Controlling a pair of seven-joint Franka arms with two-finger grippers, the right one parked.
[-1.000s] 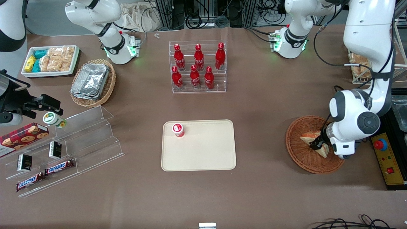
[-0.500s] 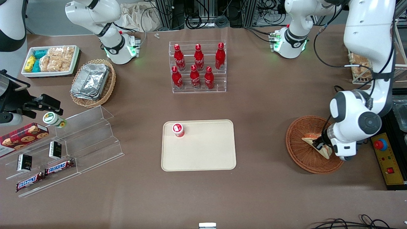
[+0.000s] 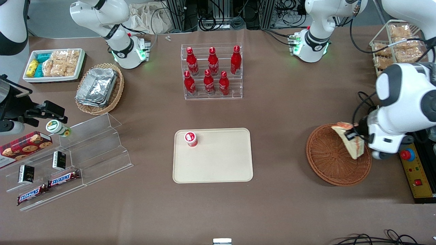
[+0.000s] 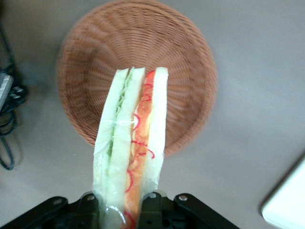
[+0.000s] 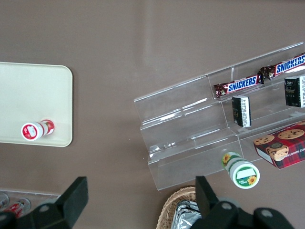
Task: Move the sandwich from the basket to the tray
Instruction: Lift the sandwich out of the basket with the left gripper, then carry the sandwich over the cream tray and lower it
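Note:
My left gripper [image 3: 354, 136] is shut on the sandwich [image 3: 351, 143] and holds it in the air above the reddish-brown wicker basket [image 3: 327, 160], over the basket's edge toward the working arm's end of the table. In the left wrist view the sandwich [image 4: 133, 152], a clear-wrapped wedge with green and orange-red filling, is clamped between the fingers of the gripper [image 4: 124, 210], with the empty basket [image 4: 138, 52] below it. The cream-beige tray [image 3: 218, 163] lies mid-table; its corner shows in the left wrist view [image 4: 290, 200], and it shows in the right wrist view [image 5: 33, 95].
A small red-and-white cup [image 3: 191, 139] stands on the tray's corner. A clear rack of red bottles [image 3: 212, 71] stands farther from the camera. A yellow control box [image 3: 416, 170] sits beside the basket. A wire rack of snack bags [image 3: 395, 44] is near the working arm.
The gripper has risen with the sandwich, lifting it out of the basket. The arm's wrist has swung up and nearer to the camera.

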